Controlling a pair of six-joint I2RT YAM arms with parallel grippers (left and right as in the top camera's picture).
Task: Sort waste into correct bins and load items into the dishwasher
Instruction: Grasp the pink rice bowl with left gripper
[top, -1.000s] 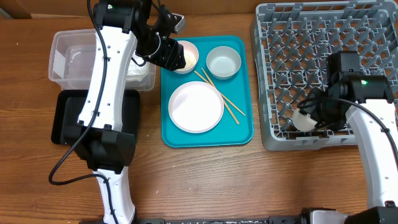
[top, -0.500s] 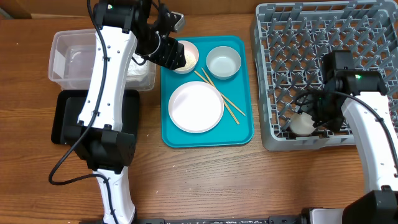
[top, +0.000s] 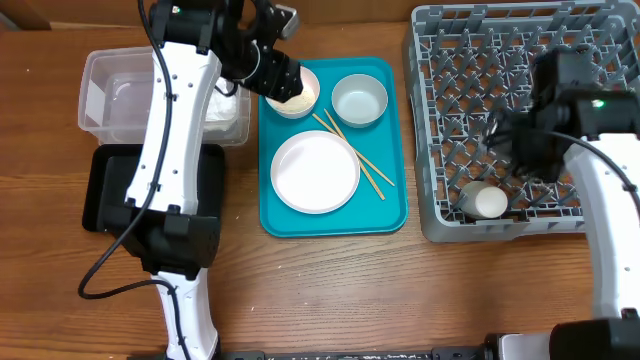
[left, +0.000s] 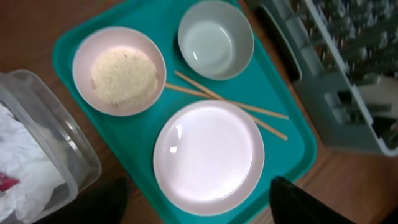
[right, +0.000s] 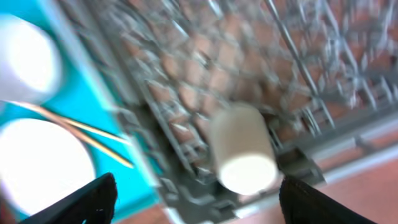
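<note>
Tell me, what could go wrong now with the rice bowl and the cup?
1. The bowl holds a pile of rice, and the left claw hangs open over it. A tilted lift could spill grains onto the tray.
2. The chopsticks lie loose close by that bowl, so a bump might roll them.
3. The cup stands upside down in the rack, so it may tip.

Middle of the table (top: 330, 290): serving tray (top: 392, 215). On it, far left: bowl of rice (top: 303, 98); just right of that: empty bowl (top: 359, 99); nearer, at the tray's middle: plate (top: 315, 172). Between bowls and plate, slanting toward the near right: chopsticks (top: 366, 171). Right of the tray, apart from it: dish rack (top: 470, 60), with a cup (top: 487, 201) standing upside down in the near-left corner. Left of the tray, far: plastic tub (top: 100, 100), holding tissue paper (left: 25, 158); just nearer than the tub: shallow tray (top: 100, 195).
</note>
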